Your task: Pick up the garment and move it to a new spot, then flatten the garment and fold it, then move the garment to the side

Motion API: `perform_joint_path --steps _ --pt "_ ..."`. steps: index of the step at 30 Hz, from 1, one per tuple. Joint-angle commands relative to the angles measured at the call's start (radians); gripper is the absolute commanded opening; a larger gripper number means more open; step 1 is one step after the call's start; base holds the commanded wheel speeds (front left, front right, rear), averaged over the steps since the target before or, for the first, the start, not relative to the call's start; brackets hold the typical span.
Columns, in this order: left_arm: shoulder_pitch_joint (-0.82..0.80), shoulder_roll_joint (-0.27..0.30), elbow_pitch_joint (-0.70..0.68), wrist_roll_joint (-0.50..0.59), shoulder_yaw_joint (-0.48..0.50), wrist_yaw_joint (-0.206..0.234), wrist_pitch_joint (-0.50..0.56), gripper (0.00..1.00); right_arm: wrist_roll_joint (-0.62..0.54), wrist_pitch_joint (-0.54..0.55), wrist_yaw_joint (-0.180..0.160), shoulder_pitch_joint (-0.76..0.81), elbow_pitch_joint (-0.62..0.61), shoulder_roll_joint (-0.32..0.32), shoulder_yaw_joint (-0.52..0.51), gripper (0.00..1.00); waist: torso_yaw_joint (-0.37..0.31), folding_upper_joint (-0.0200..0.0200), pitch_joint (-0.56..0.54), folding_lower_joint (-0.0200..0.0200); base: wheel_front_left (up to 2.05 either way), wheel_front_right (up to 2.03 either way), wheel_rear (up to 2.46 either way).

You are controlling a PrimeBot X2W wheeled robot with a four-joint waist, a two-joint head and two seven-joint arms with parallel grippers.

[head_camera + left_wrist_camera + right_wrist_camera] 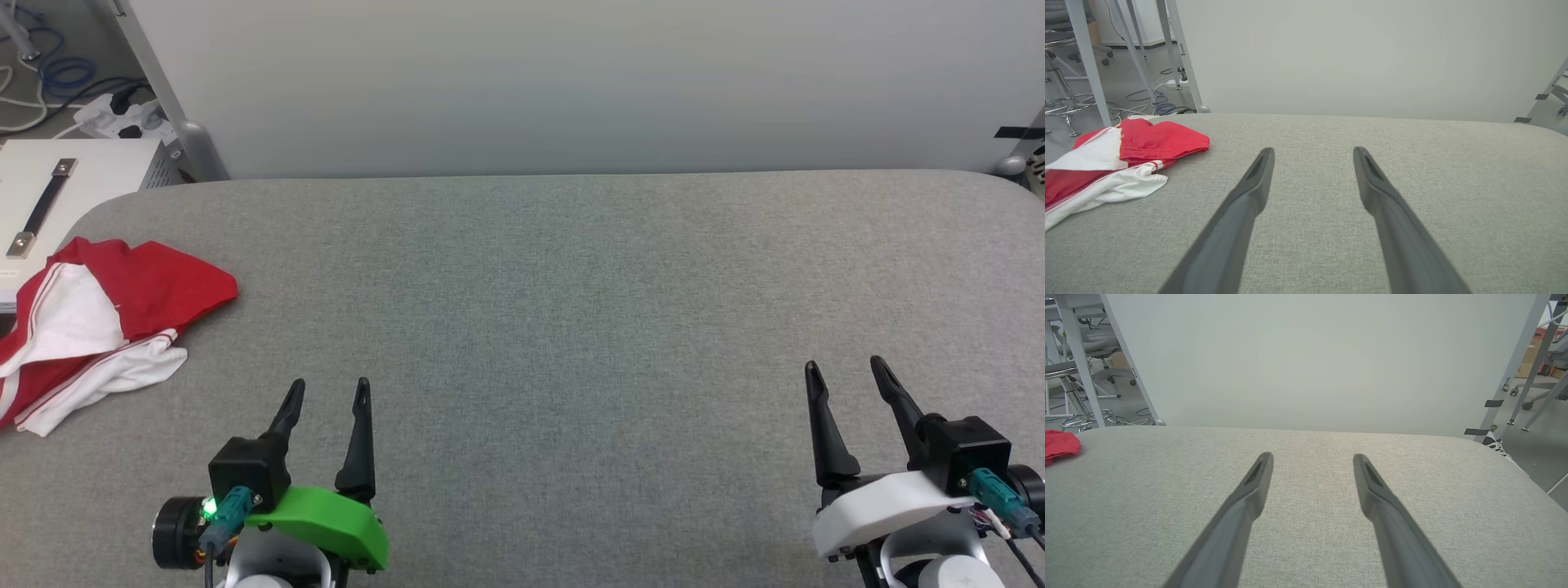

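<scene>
Two tools, one garment, one worktop: that is my count. My left tool [331, 384] sits at 7 o'clock in the head view and my right tool [844, 363] at 5 o'clock. Each has two dark fingers spread wide, with nothing held between them, and the tips point toward 12 over the grey cloth of the worktop [571, 310]. The fingers do not touch that cloth.

The garment [98, 327] lies at 9 o'clock on the worktop, near my left tool but apart from it, and well apart from my right one. It is a crumpled heap, not spread flat, and it runs out of the head view's left side. The body is red. Two white sleeve parts show, edged with thin red-and-white stripes. One lies on top of the red, and the other trails out toward 5 o'clock of the heap. A rounded red fold bulges at the heap's 2 o'clock side.
</scene>
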Motion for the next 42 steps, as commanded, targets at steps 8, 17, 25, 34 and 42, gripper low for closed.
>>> perform_joint_path --steps 8,17,25,34,42 --pt "-0.003 -0.003 0.015 -0.02 -0.009 -0.014 -0.027 1.0 0.014 -0.025 -0.001 -0.014 0.018 0.001 -0.004 1.0 0.001 0.0 -0.001 -0.0001 0.0 0.0 0.0" --pt "-0.005 -0.003 0.023 -0.038 -0.015 -0.024 -0.045 1.0 0.022 -0.043 -0.001 -0.017 0.028 0.001 -0.006 1.0 0.004 0.0 0.003 -0.0001 0.0 0.0 0.0" --pt "-0.009 -0.004 0.058 -0.061 -0.023 -0.032 -0.062 1.0 0.025 -0.059 -0.001 -0.02 0.072 0.001 -0.001 1.0 0.009 0.0 0.007 -0.0001 0.0 0.0 0.0" --pt "-0.02 -0.004 0.063 -0.072 -0.021 -0.041 -0.081 1.0 0.05 -0.078 -0.001 -0.021 0.061 0.002 0.021 1.0 0.057 0.0 0.008 -0.0001 0.0 0.0 0.0" --pt "-0.022 -0.004 0.061 -0.086 -0.011 -0.049 -0.097 1.0 0.065 -0.094 -0.001 -0.017 0.052 0.002 0.067 1.0 0.175 0.0 0.017 -0.0001 0.0 0.0 0.0"
